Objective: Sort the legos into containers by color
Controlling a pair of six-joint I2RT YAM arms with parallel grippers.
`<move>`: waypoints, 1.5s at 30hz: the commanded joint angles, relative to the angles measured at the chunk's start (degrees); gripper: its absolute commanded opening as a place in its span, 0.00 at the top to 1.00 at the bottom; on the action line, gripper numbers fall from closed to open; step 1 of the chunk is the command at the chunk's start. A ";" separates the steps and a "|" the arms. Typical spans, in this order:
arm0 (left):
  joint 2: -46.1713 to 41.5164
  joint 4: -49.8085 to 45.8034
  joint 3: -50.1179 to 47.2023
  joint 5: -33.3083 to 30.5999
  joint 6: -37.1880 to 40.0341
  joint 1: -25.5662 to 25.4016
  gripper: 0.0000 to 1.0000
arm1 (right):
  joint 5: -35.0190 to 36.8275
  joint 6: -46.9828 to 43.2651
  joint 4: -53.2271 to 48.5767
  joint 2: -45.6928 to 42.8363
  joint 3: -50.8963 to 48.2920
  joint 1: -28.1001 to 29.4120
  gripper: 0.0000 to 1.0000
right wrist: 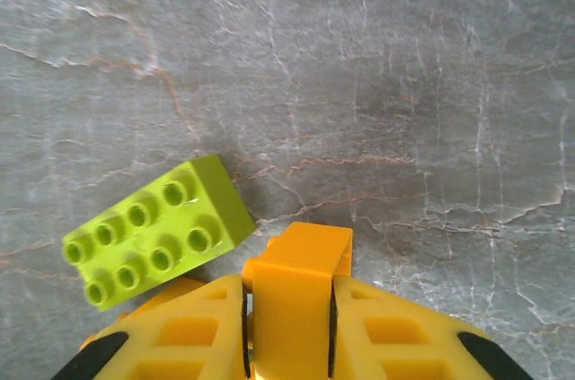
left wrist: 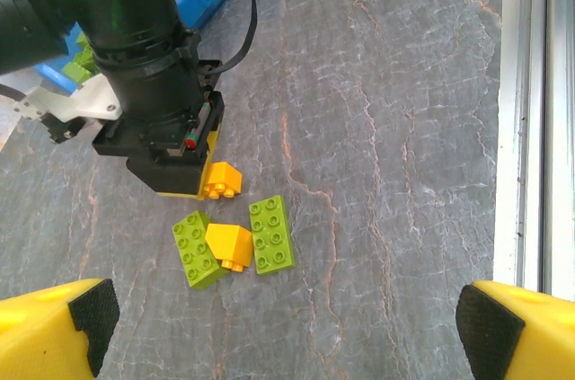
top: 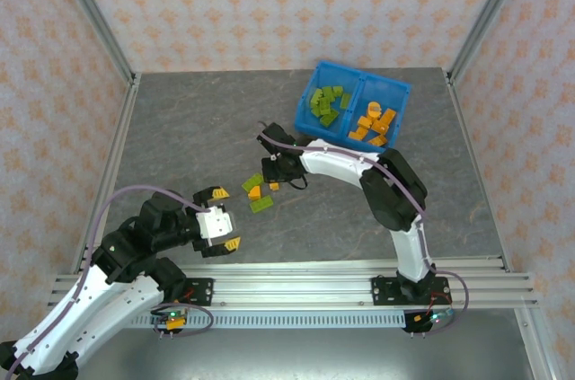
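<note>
- The grey tabletop (top: 180, 128) is marked with stone-like veins, and the blue bin (top: 359, 92) is set at its far right.
- Only green bricks (top: 325, 106) are seen in the bin's left compartment and only orange bricks (top: 375, 121) in its right one, so most of the sort is judged done.
- The left tool (top: 225, 218) is held wide open and empty over the near left of the tabletop, well apart from the bin.
- The right tool (right wrist: 289, 326) is closed on an orange brick (right wrist: 305, 259) near the middle of the tabletop. Whether that brick is lifted off the surface cannot be told.
- Three loose bricks are found just beside it: a green brick (left wrist: 196, 250), a second green brick (left wrist: 271, 234), and a loose orange brick (left wrist: 229, 245) lying between them, touching both.
- Four bricks are therefore judged left. The gripped one is owed to the right compartment, as is the loose orange brick, and both green ones to the left.
</note>
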 commanded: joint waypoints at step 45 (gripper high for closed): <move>17.42 15.81 10.13 -7.40 -20.25 5.95 0.00 | 9.08 3.01 -1.10 1.04 14.67 -39.46 0.75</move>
